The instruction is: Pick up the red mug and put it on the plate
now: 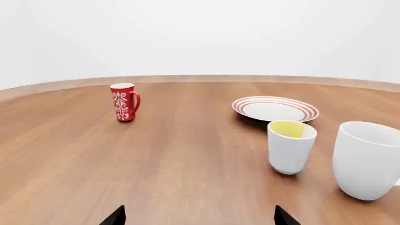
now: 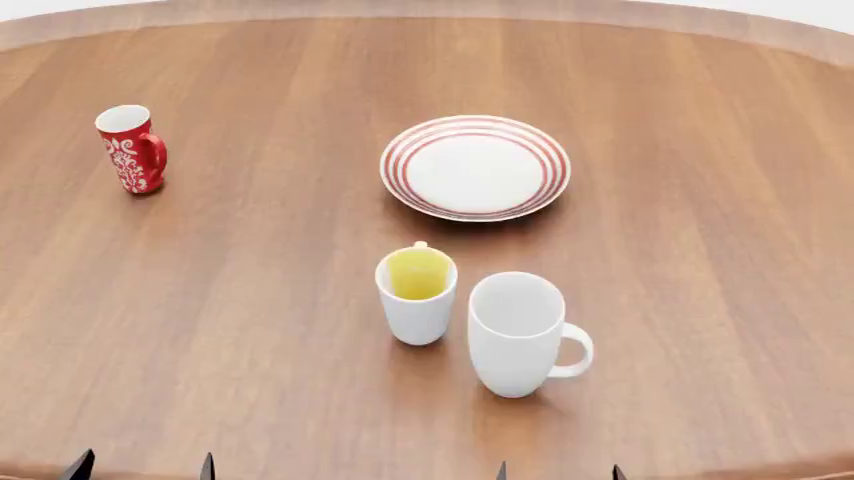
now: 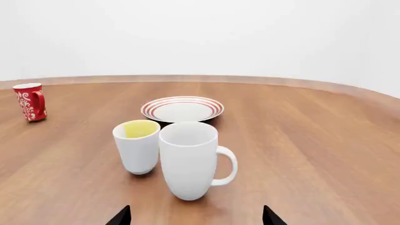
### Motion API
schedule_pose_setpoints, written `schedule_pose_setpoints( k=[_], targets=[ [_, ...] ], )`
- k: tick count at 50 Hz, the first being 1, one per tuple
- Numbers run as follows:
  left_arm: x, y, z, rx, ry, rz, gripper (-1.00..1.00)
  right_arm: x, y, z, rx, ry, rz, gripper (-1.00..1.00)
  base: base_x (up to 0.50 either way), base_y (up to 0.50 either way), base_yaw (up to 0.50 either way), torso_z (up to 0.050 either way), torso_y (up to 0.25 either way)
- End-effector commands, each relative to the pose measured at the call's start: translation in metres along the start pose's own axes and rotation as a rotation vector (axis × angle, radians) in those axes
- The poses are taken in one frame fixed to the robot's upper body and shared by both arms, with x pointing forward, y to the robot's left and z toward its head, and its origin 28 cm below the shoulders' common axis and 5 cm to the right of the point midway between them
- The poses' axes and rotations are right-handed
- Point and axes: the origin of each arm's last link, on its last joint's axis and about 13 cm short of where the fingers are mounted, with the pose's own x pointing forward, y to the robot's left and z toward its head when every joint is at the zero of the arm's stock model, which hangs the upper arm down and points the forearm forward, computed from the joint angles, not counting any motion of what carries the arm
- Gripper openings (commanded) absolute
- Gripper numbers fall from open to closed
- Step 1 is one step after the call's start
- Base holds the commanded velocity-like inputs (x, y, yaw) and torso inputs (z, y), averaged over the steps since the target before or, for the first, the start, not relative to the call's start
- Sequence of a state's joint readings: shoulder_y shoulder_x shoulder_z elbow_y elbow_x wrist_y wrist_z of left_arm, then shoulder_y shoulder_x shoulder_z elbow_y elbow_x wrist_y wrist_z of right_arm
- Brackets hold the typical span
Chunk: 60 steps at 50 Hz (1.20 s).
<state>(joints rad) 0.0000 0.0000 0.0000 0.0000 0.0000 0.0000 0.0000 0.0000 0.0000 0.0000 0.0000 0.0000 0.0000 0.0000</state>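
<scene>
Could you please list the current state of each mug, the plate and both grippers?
red mug: upright, empty, standing alone on the table.
plate: flat, nothing on it.
yellow-lined white mug: upright, empty.
large white mug: upright, empty.
left gripper: jaws open, holding nothing.
right gripper: jaws open, holding nothing.

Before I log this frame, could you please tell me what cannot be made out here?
- Left hand, right hand: only fingertips show; the bottom edge cuts off the rest in every view.
- Large white mug: left wrist view's right edge hides its handle.
- Yellow-lined mug: handle barely visible.
</scene>
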Motion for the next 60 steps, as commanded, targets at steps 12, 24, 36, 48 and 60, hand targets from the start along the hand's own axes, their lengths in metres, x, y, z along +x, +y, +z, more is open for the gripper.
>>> schedule_pose_setpoints(
  k=[12,24,36,48,60],
  targets=[
    [0.001,0.001,-0.003,0.001,0.020,-0.008,1.00,-0.001,0.001,-0.001,-0.020,0.022,-0.004,1.00,0.00,0.00,0.00,0.000,0.000],
    [0.020,0.008,0.045,0.038,0.004,-0.057,1.00,0.015,-0.001,0.058,-0.014,0.006,0.024,1.00,0.00,0.00,0.00,0.000,0.000],
    [0.043,0.019,0.117,0.054,-0.104,-0.077,1.00,0.045,-0.009,0.132,-0.011,-0.072,0.012,1.00,0.00,0.00,0.00,0.000,0.000],
    [0.046,0.021,0.116,0.058,-0.102,-0.073,1.00,0.048,-0.010,0.132,-0.021,-0.068,0.010,1.00,0.00,0.00,0.00,0.000,0.000],
    [0.046,0.021,0.116,0.068,-0.106,-0.070,1.00,0.052,-0.010,0.136,-0.035,-0.067,-0.025,1.00,0.00,0.00,0.00,0.000,0.000]
  ],
)
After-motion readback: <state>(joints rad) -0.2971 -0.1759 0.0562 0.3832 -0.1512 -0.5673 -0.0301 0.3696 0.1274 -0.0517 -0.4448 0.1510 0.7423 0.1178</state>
